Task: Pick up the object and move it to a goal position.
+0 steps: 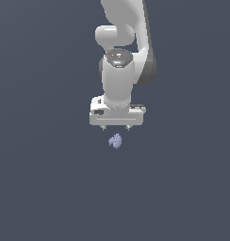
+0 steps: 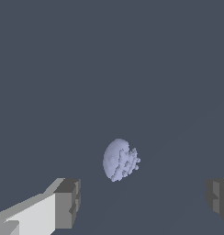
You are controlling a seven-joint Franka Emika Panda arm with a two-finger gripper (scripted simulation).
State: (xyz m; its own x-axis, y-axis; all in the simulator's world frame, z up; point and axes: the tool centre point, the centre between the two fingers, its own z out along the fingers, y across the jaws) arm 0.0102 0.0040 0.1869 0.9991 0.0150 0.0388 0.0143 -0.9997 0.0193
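The object (image 1: pixel 115 140) is a tiny pale lavender-blue ridged lump lying on the dark grey surface. My white gripper (image 1: pixel 115 127) hangs just above it, pointing down, with its short fingertips spread wide and nothing between them. In the wrist view the object (image 2: pixel 120 159) lies apart from the gripper (image 2: pixel 143 202), a little beyond the gap between the two grey fingertips (image 2: pixel 68 202), and touches neither.
The dark grey surface (image 1: pixel 41 188) stretches flat on all sides with no other objects in view. The white arm (image 1: pixel 121 42) rises behind the gripper toward the top of the exterior view.
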